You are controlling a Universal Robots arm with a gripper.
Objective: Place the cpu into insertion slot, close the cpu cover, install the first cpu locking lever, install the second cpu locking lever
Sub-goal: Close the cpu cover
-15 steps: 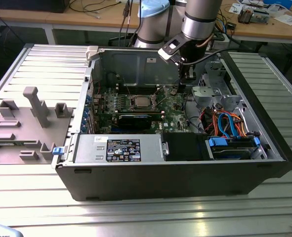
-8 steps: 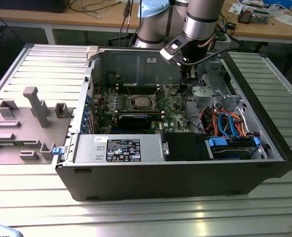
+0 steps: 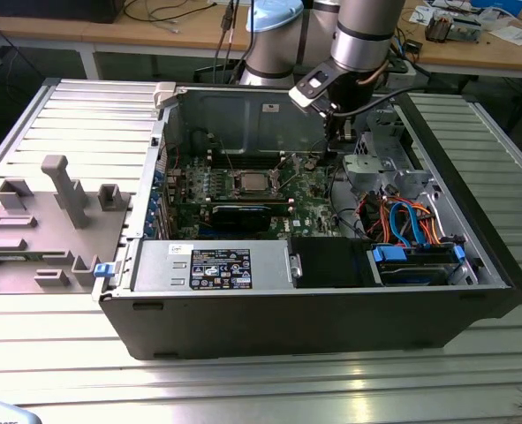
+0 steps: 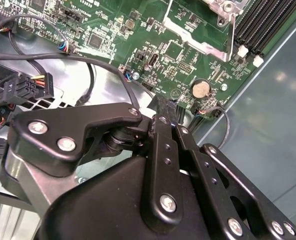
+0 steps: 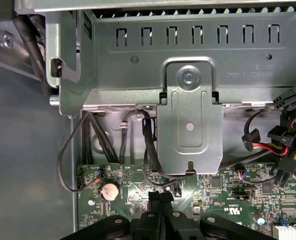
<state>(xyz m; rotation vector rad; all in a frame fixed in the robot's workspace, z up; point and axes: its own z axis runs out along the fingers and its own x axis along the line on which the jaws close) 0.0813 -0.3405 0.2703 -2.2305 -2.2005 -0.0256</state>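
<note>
The insertion slot (image 3: 251,182) sits mid-board in the open computer case, with a dull silver-grey square, the cpu, showing in its centre. Whether the cpu cover lies flat over it cannot be told from here. A corner of the slot's silvery frame (image 4: 214,27) appears in the second wrist view. My gripper (image 3: 331,141) hangs over the board towards the exterior view's right of the slot, apart from it. Its black fingertips (image 5: 160,198) are pressed together with nothing between them, close above the green board near a coin battery (image 4: 200,89).
Black memory slots (image 4: 268,25) run beside the socket. A grey metal drive bracket (image 5: 190,117) and loose black cables (image 5: 70,150) stand just past the fingertips. Bundled coloured cables (image 3: 402,221) and a power supply (image 3: 216,265) fill the case's near side.
</note>
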